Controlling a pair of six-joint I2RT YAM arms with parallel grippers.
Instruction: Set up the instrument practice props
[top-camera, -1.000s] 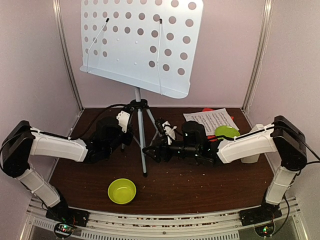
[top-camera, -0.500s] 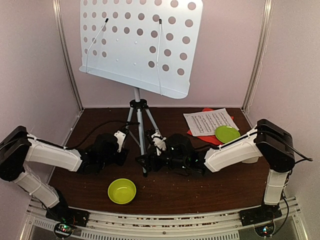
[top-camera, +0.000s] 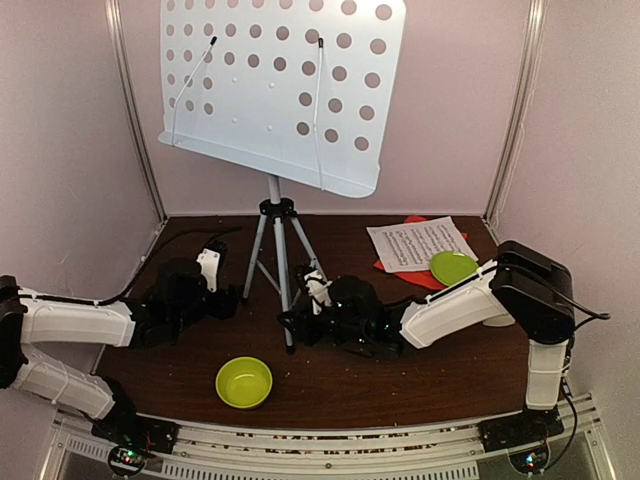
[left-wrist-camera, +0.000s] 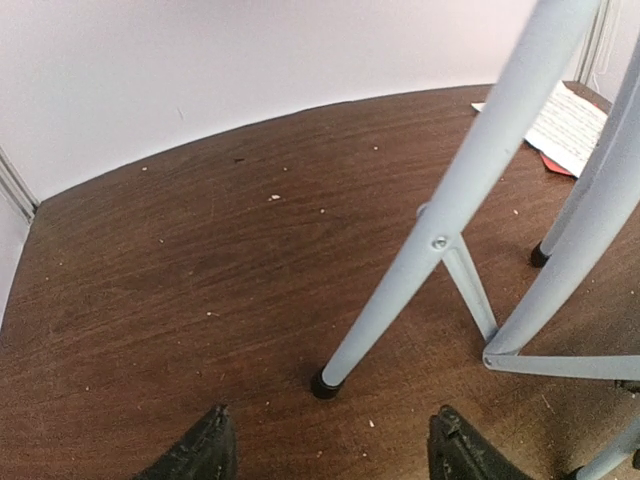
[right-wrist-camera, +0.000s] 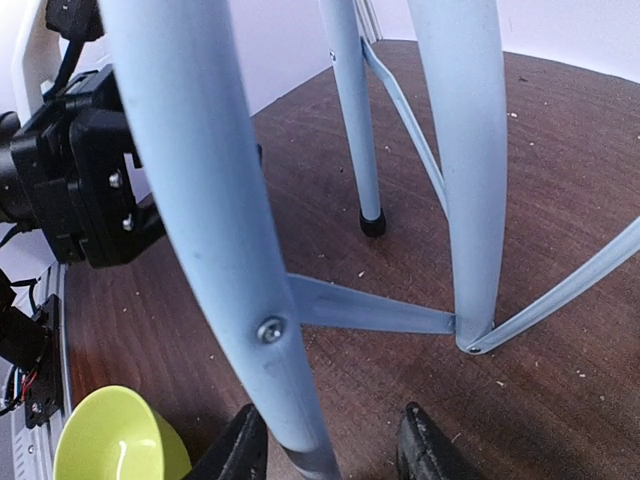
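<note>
The stand (top-camera: 275, 90) is upright mid-desk (top-camera: 420, 375). The right gripper (right-wrist-camera: 330, 445) straddles its slanted front leg (right-wrist-camera: 200, 180) low down, jaws partly open and not yet clamped. The left gripper (left-wrist-camera: 325, 455) is open and empty, with another leg's foot (left-wrist-camera: 323, 383) just ahead.

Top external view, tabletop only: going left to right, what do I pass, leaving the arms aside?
lime-green bowl → music stand's near foot → lime-green plate
</note>
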